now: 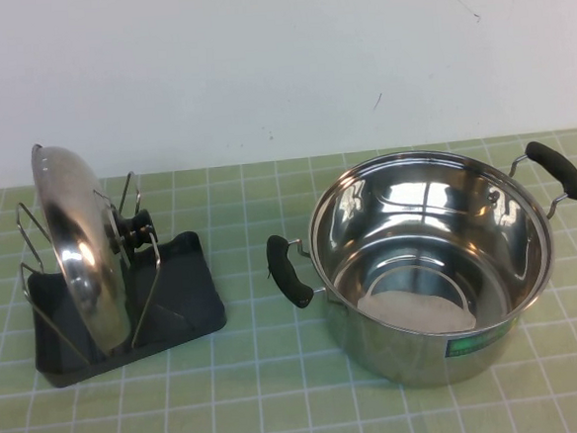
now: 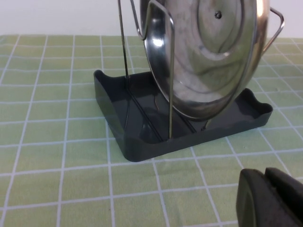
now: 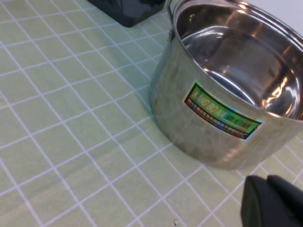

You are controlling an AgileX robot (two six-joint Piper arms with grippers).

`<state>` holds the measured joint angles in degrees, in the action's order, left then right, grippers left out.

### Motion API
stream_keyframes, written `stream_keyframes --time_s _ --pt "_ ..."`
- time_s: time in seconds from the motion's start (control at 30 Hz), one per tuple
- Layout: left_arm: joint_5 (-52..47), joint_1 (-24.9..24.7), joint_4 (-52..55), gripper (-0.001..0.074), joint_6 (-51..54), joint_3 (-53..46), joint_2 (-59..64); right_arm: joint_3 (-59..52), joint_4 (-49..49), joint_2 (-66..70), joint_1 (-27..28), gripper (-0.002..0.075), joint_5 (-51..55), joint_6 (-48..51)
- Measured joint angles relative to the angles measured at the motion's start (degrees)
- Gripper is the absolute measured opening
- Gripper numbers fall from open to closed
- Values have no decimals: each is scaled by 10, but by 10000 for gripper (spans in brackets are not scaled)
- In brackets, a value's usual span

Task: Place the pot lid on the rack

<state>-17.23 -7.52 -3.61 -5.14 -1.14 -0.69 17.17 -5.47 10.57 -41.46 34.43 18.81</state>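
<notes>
The shiny steel pot lid (image 1: 78,251) stands on edge in the dark grey rack (image 1: 190,293) at the left of the table, held between its wire loops, with its black knob (image 1: 136,230) facing right. In the left wrist view the lid (image 2: 208,56) stands in the rack (image 2: 123,118), a short way beyond my left gripper (image 2: 265,174), which is shut and empty over the mat. My right gripper (image 3: 268,180) is shut and empty, well above the mat beside the steel pot (image 3: 189,118). Neither gripper shows in the high view.
The open steel pot (image 1: 407,352) with two black handles stands at the right of the green checked mat. A corner of the rack (image 3: 128,9) shows in the right wrist view. A white wall runs behind the table.
</notes>
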Motion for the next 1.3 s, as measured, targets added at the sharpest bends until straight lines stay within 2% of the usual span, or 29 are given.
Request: stream_keyframes --time_s 0.23,0.53,1.3 --pt "-1 -22 0 -1 18 0 0 0 0 0 0 -1 0 0" --pt "-1 4 0 -1 19 0 0 0 0 0 0 -1 0 -1" --pt "-2 6 0 -1 30 1 0 0 0 0 0 -1 0 -1"
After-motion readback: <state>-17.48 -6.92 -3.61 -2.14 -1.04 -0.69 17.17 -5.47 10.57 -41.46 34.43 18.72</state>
